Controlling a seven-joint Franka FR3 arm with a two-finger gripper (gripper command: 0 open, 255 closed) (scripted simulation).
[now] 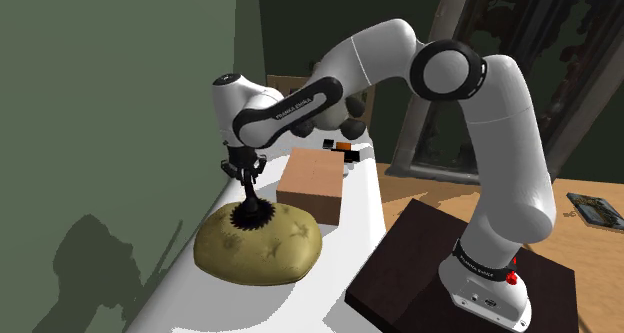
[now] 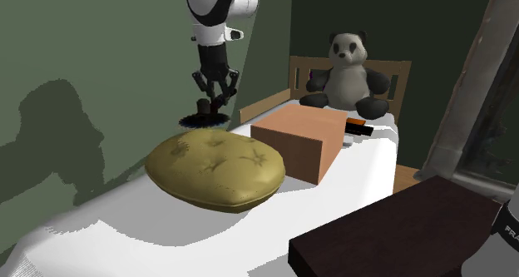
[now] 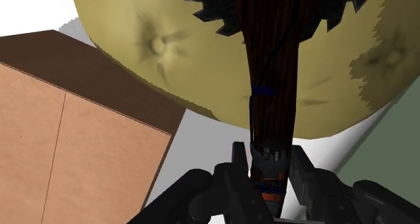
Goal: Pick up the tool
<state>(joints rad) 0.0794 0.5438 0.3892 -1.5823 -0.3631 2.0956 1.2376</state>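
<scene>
While claw clamps dark-handled tool, toothed disc hangs above olive cushion; closed cardboard box just beside.

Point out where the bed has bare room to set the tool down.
The widest bare sheet lies at the foot end, bordered by the cushion and the dark stand. A narrower strip runs between the box and the stand. Near the headboard it is crowded: panda, small black and orange items, box.
</scene>
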